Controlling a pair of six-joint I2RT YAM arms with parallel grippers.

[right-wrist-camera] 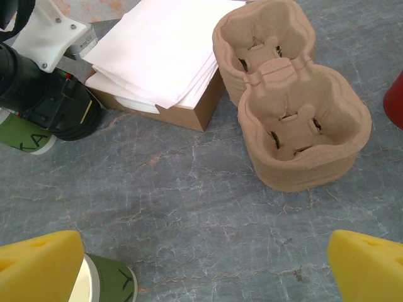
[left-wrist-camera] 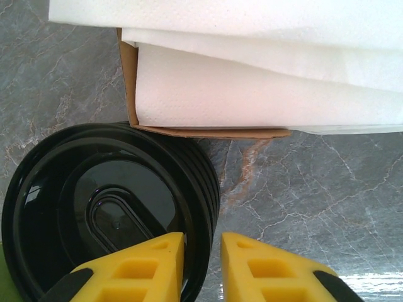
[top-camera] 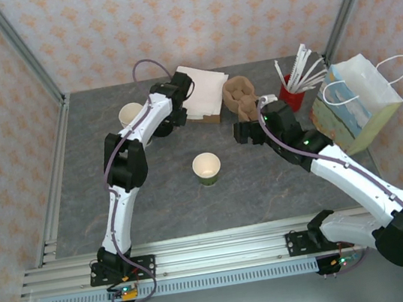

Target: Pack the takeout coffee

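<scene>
Left gripper (left-wrist-camera: 201,242) narrowed over the black lid stack (left-wrist-camera: 107,189) rim, can't tell if it's gripping; right gripper (right-wrist-camera: 201,251) spread wide, holding nothing.

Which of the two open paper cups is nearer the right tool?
The green cup alone at mid-table, close to the right tool; the other cup stands at the far left, by the left arm.

We see two matching arms, the left arm (top-camera: 122,201) and the right arm (top-camera: 349,174), with white shells on the long links and black housings at the joints. A thin purple cable (top-camera: 144,63) loops along each. Small green lights (top-camera: 304,138) glow on them. The left hand (left-wrist-camera: 201,245) and the right hand (right-wrist-camera: 201,267) end in blocky yellow fingers (left-wrist-camera: 148,274).
</scene>
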